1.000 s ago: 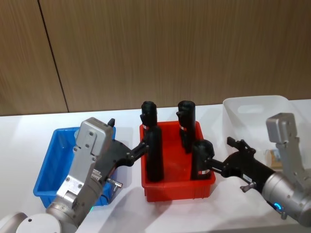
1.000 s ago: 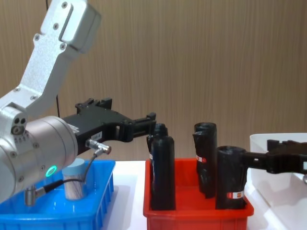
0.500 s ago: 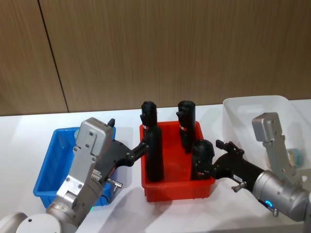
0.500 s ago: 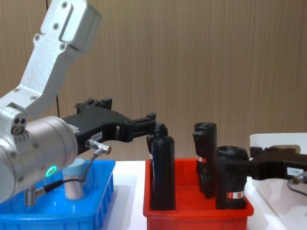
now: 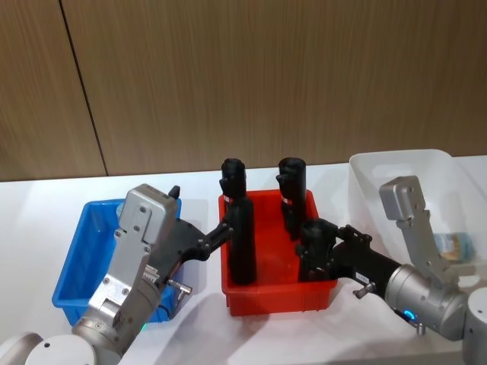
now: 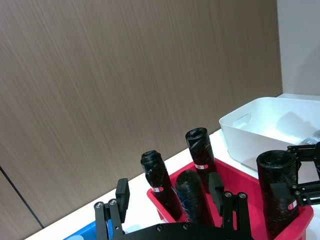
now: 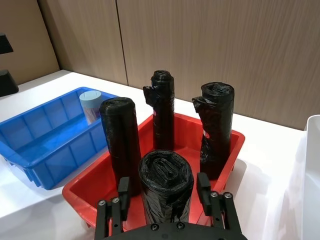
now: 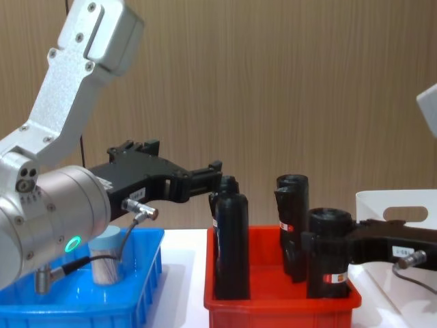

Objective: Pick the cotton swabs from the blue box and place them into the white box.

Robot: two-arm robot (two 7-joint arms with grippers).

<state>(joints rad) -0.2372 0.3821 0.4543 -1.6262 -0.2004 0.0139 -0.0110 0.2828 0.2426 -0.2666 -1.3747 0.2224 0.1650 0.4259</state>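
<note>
Over red bin [image 5: 274,293], right gripper [image 7: 162,192] open astride a black roll [image 7: 165,187], left gripper [image 8: 213,179] open at the bin's left edge

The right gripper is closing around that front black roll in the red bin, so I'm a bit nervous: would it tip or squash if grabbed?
The black roll stands upright, tall for its base, so a sideways nudge could probably tip it. Its wrinkled, bag-like wrap suggests it gives slightly rather than cracking. The right gripper straddles it, fingers open.
</note>
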